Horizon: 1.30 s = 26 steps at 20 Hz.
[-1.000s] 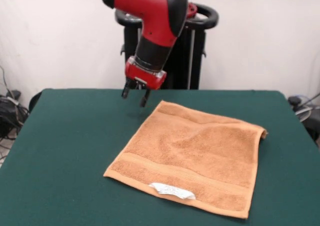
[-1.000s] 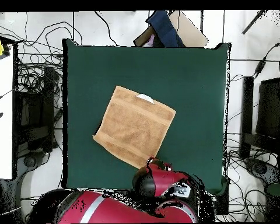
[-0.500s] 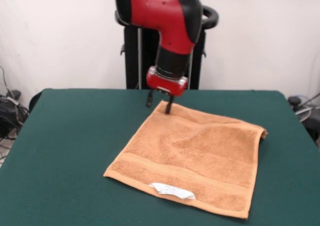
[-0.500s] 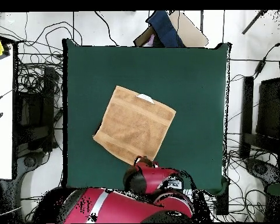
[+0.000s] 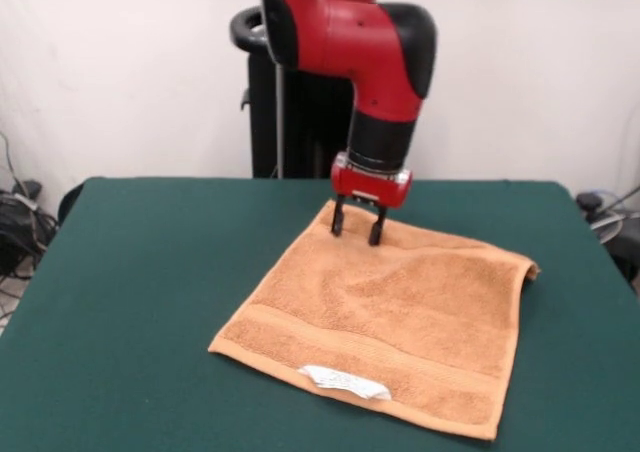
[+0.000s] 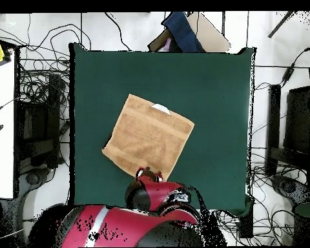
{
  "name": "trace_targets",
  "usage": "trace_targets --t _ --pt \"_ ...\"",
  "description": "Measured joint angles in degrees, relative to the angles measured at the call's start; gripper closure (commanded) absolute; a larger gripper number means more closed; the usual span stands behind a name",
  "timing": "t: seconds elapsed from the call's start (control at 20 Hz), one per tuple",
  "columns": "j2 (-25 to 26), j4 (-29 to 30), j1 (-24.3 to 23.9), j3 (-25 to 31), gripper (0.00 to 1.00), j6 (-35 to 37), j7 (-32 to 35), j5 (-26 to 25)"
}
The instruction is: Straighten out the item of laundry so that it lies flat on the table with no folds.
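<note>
The towel (image 5: 385, 327) lay nearly flat mid-surface (image 5: 130, 272), one corner puckered. The spread pincer (image 5: 359, 230) hung at its far hem; next, I reckoned, press down and drag with open fingers.

One table (image 5: 130, 302), covered in dark green cloth. One orange-tan towel (image 5: 390, 317) lying on it, carrying one white label (image 5: 345, 380) on its near hem and two woven bands, one along the near hem and one along the far hem. One red and black robot arm (image 5: 385, 62), ending in one gripper (image 5: 359, 230) with two dark fingers (image 5: 338, 222), set apart. One black pedestal (image 5: 295, 112) behind the table. The overhead view shows the same single towel (image 6: 148, 135) and single table (image 6: 216, 97).
</note>
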Motion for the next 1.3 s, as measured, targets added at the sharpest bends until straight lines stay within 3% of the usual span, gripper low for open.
trace_targets --t 0.45,0.65,1.3 --pt "3.94 -1.85 14.22 -9.38 0.00 0.40 0.01 9.91" --pt "6.03 -2.99 18.27 -12.36 0.00 0.72 0.01 12.06" --pt "8.26 -4.42 19.56 -15.17 0.00 0.69 0.01 12.12"
